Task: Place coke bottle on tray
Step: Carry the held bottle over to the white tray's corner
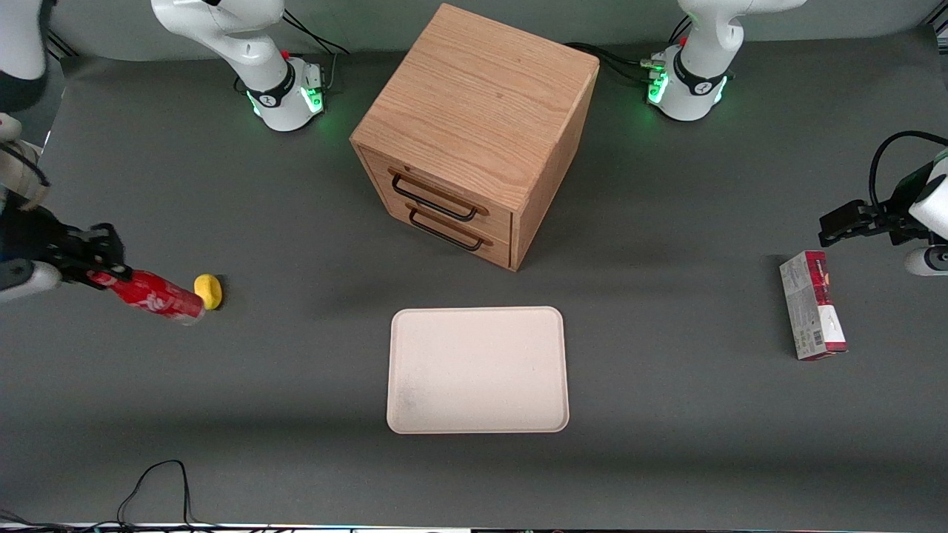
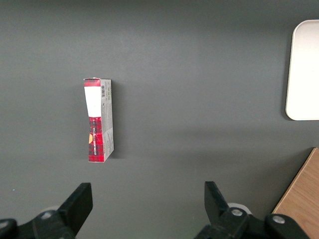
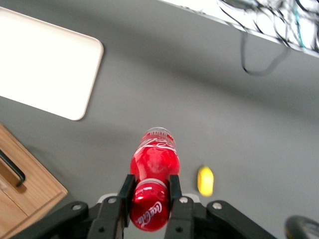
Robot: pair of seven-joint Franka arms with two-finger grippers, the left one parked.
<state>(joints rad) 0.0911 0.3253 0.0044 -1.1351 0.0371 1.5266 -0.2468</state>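
Note:
My right gripper (image 1: 100,272) is at the working arm's end of the table, shut on the cap end of the coke bottle (image 1: 159,296). The red bottle with white lettering is tilted, its base pointing down toward the mat, held above the surface. In the right wrist view the two black fingers (image 3: 125,190) press both sides of the bottle (image 3: 153,164) just below its cap. The cream tray (image 1: 478,370) lies flat near the middle of the table, nearer the front camera than the cabinet, well apart from the bottle. Its corner shows as the tray (image 3: 45,64) in the wrist view.
A small yellow lump (image 1: 208,291) lies on the mat well below the held bottle. The wooden two-drawer cabinet (image 1: 474,133) stands farther from the camera than the tray. A red-and-grey carton (image 1: 812,314) lies toward the parked arm's end. A black cable (image 1: 159,488) loops near the front edge.

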